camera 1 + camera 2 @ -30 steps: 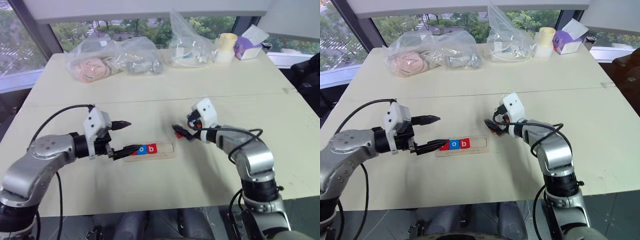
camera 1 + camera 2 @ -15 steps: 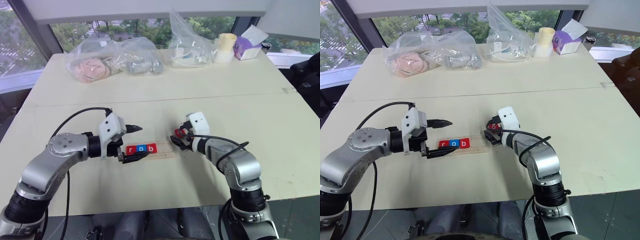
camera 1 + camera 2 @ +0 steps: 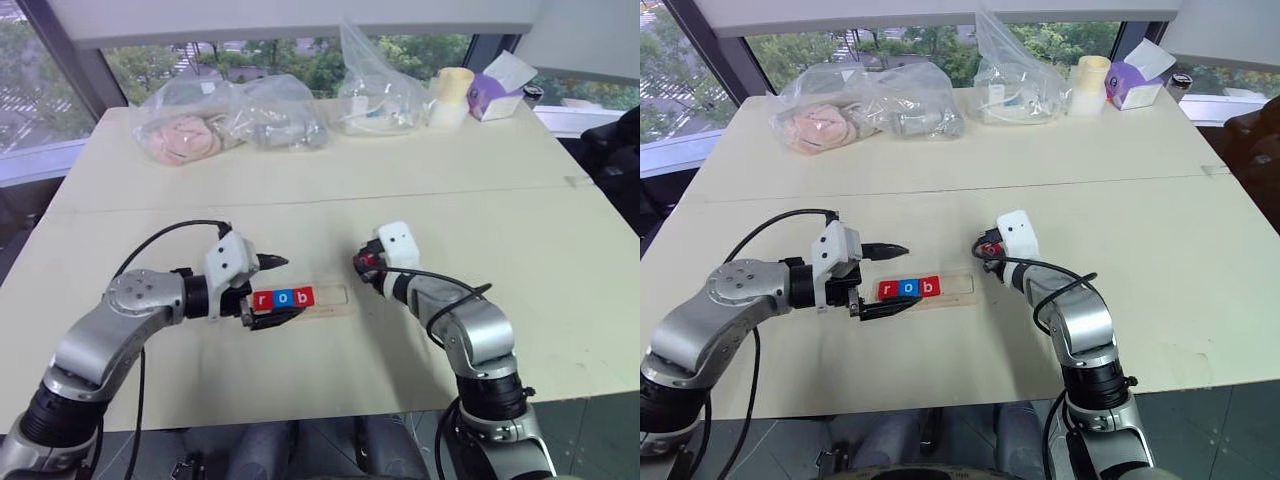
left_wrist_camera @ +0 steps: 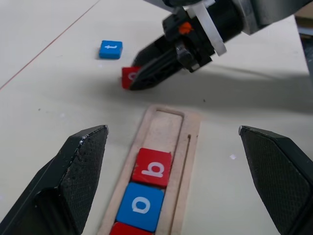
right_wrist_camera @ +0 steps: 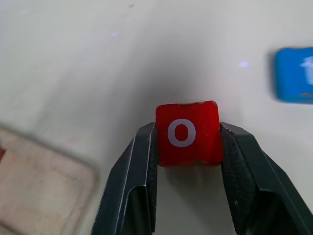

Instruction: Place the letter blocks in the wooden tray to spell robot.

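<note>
The right gripper (image 5: pixel 186 161) fingers pinch the red o block (image 5: pixel 187 132) by opposite edges, light, rigid, slick, just beyond the wooden tray (image 3: pixel 335 298), while left gripper (image 4: pixel 186 196) fingers gape wide.

My long pale wooden tray (image 3: pixel 335 297) held red r, blue o and red b tiles (image 3: pixel 282 298). The red o tile (image 5: pixel 187 132) sat clamped between my right fingers; the blue t tile (image 4: pixel 110 49) lay on the table nearby.

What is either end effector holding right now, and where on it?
The right end effector pinches the red o block by two opposite side edges. The left end effector holds nothing.
</note>
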Available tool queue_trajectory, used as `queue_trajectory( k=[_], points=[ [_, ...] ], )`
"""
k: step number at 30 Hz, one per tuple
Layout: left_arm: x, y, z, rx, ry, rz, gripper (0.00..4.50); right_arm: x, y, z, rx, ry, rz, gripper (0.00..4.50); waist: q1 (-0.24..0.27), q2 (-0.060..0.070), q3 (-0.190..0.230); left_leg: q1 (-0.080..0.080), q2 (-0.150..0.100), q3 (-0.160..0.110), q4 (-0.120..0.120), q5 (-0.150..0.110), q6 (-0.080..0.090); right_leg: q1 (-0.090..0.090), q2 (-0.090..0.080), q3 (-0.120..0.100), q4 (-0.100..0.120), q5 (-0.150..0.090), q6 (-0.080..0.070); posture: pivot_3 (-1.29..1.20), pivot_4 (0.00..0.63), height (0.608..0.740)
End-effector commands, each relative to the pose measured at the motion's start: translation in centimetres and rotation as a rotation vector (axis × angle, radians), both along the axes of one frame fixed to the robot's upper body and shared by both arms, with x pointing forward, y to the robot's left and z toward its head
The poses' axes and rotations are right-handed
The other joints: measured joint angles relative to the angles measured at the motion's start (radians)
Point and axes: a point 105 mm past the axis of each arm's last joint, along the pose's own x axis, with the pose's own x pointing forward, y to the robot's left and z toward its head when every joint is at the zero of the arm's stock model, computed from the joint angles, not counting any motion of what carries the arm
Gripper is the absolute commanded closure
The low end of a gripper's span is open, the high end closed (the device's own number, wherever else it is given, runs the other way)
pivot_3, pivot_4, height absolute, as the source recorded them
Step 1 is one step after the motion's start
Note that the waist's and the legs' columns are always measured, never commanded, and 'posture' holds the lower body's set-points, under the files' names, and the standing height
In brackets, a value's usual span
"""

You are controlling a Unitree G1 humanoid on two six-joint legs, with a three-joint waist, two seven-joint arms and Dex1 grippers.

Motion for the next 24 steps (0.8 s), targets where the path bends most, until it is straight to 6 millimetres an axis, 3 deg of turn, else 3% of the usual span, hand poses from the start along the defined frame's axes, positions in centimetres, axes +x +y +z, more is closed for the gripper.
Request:
queue_trajectory(
  k=[1, 7, 14, 21, 24],
  points=[
    [-0.4, -0.7, 0.8, 0.000, -0.031, -0.071, 0.00, -1.6, -1.6, 1.4, 0.101, 0.004, -0.127, 3.36, 0.001, 0.000, 0.000, 0.000, 0.000, 0.000, 0.000, 0.000, 0.000, 0.000, 0.000, 0.000, 0.000, 0.000, 0.000, 0.00, 0.150, 0.740],
    [-0.1, -1.3, 0.1, 0.015, -0.021, -0.113, 0.00, -5.1, -3.7, 0.9, 0.127, 0.090, -0.260, 3.36, -0.001, 0.001, 0.000, 0.000, 0.000, 0.000, 0.000, 0.000, 0.000, 0.000, 0.000, 0.000, 0.000, 0.000, 0.000, 0.00, 0.150, 0.740],
    [-0.1, -2.0, -0.2, 0.012, -0.010, -0.166, 0.00, -7.3, -2.3, 0.2, 0.173, 0.106, -0.277, 3.36, -0.005, 0.002, -0.001, 0.000, 0.000, 0.000, 0.000, 0.000, 0.000, -0.001, 0.000, 0.000, 0.000, -0.001, -0.002, 0.00, 0.150, 0.740],
    [0.0, -2.2, -0.4, 0.019, -0.009, -0.183, 0.00, -7.4, -1.7, -0.4, 0.207, 0.139, -0.269, 0.03, -0.003, 0.002, -0.001, 0.000, 0.000, 0.000, 0.000, 0.000, 0.000, -0.001, 0.000, 0.000, 0.000, -0.001, -0.002, 0.00, 0.150, 0.740],
    [0.0, -2.1, -0.5, 0.026, -0.002, -0.183, 0.00, -6.8, -2.4, 0.4, 0.121, 0.103, -0.160, 0.03, -0.004, 0.002, -0.001, 0.000, 0.000, 0.000, 0.000, 0.000, 0.000, -0.001, 0.000, 0.000, 0.000, -0.001, -0.002, 0.00, 0.150, 0.740]
  ],
)
